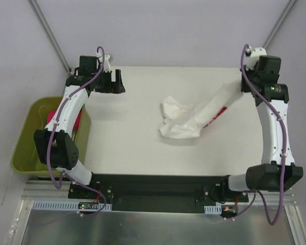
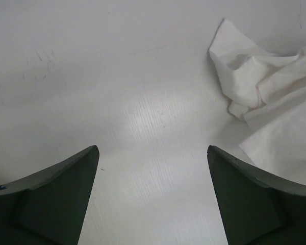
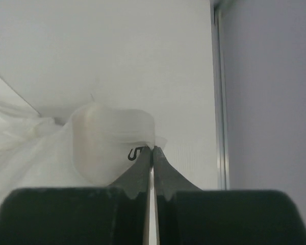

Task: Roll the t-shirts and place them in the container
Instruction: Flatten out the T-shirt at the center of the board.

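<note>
only a "5" legible, rest of t-shirt (image 1: 194,120) print unreadable

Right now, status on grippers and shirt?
Left gripper open, empty. Right gripper shut on t-shirt edge; shirt strung out, unrolled. Green bin off left, clear of path.

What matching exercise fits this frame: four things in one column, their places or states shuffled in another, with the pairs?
Things:
1. left gripper
2. right gripper
3. t-shirt
4. green bin

Places or states:
A. beside the left edge of the table
B. shut on the t-shirt's edge
C. open above bare table
D. bunched at one end, stretched out at the other

Pairs: 1-C, 2-B, 3-D, 4-A
</note>
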`<action>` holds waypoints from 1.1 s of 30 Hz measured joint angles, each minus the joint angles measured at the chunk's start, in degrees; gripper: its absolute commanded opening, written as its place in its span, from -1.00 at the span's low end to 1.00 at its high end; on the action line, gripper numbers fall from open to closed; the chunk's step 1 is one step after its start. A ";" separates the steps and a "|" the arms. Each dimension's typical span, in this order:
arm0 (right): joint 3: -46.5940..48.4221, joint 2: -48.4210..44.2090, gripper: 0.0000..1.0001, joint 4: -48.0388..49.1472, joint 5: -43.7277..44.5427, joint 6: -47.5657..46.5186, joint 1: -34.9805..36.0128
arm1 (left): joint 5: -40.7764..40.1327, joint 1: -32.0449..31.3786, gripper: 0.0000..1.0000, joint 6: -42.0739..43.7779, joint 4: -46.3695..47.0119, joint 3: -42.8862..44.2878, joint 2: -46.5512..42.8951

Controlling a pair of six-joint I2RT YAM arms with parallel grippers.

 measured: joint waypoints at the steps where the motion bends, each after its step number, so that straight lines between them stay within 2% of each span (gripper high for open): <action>1: -4.02 -0.04 -0.42 -1.53 0.15 1.18 -3.63 | 0.15 0.00 0.75 -0.07 0.02 0.11 0.26; 2: -7.61 0.63 -0.19 -3.17 0.37 2.49 -7.06 | 0.17 0.00 0.76 -0.11 0.02 0.13 0.42; 4: -13.09 2.93 0.13 -6.80 -0.24 4.81 -12.94 | 0.33 0.00 0.76 -0.17 0.00 0.13 0.59; 6: -16.81 4.61 0.18 -9.14 -2.05 6.36 -15.65 | 0.39 0.00 0.76 -0.17 0.00 0.13 0.61; 8: -18.40 5.44 0.19 -11.91 -6.05 6.38 -15.43 | 0.44 0.00 0.77 -0.15 0.00 0.13 0.61; 10: -17.81 5.55 0.20 -12.31 -10.38 4.70 -12.55 | 0.42 0.00 0.76 -0.15 0.00 0.09 0.61; 13: -12.61 7.45 0.20 -14.10 -17.81 -3.15 -3.41 | 0.44 0.00 0.76 -0.09 0.31 -0.66 0.42; 17: -3.87 13.84 0.10 -18.49 -24.74 -19.93 12.79 | 0.17 0.00 0.77 0.28 0.44 -3.65 -0.52; 20: 1.07 20.98 0.07 -25.22 -27.47 -30.47 20.79 | 0.02 0.00 0.78 0.94 0.24 -6.08 -2.03; 25: 7.58 34.75 0.10 -32.52 -27.54 -46.34 28.52 | -0.37 0.00 0.81 2.23 0.17 -9.81 -6.51; 29: 5.99 38.95 0.09 -34.80 -24.94 -55.78 33.03 | -1.38 0.04 0.81 3.58 0.28 -12.57 -10.32; 33: 5.20 40.92 0.08 -36.79 -22.91 -60.92 35.71 | -1.55 0.37 0.82 4.44 0.20 -14.84 -12.96</action>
